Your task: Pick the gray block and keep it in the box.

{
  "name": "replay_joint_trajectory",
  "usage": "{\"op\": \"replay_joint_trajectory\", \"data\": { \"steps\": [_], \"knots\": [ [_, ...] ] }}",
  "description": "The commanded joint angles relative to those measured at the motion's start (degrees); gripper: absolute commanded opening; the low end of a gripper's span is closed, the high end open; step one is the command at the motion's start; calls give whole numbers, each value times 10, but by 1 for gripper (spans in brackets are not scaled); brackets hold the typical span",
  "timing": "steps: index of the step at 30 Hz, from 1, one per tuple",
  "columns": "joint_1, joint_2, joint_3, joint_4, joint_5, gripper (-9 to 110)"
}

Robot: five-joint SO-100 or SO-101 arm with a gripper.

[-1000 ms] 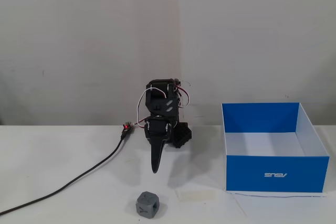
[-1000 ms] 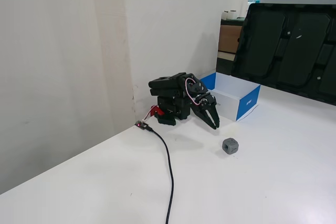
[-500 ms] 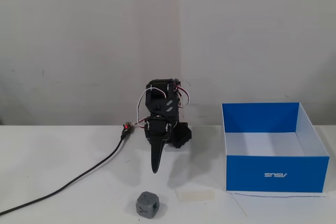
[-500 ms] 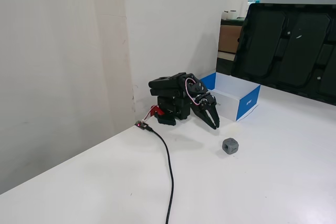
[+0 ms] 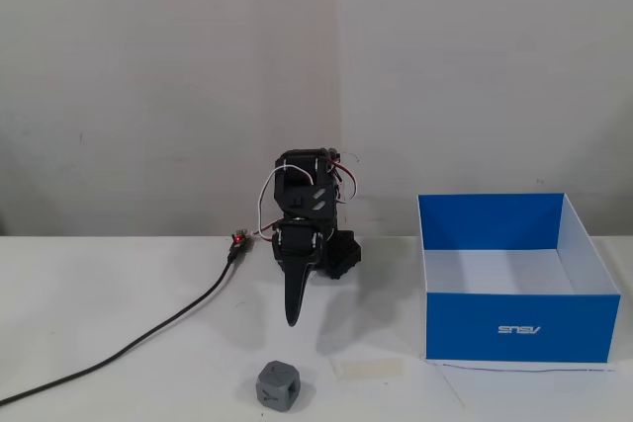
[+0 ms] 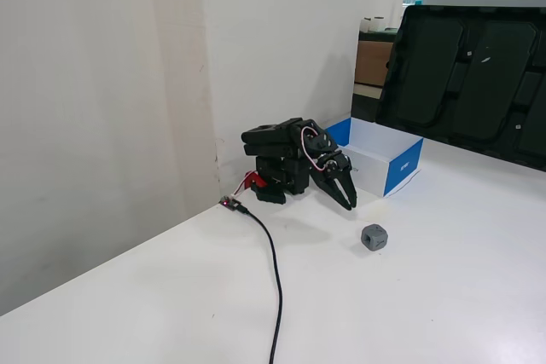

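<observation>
The gray block is a small gray cube on the white table near the front edge; in the other fixed view it lies in front of the arm. The box is blue and white outside and inside. It stands open on the table to the right of the arm, and shows behind the arm in the other fixed view. My gripper hangs from the folded black arm, points down at the table, and looks shut and empty. It is behind and slightly above the block, apart from it.
A black cable runs from the arm's base across the left of the table. A strip of pale tape lies between the block and the box. A wall stands close behind the arm. A large black case stands at the far side.
</observation>
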Motion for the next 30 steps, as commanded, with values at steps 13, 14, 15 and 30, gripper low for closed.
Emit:
{"op": "replay_joint_trajectory", "data": {
  "steps": [13,14,15,30],
  "knots": [
    [5,68,5,3,4,0],
    [5,68,5,3,4,0],
    [5,68,5,3,4,0],
    [-6,68,5,1,1,0]
  ]
}}
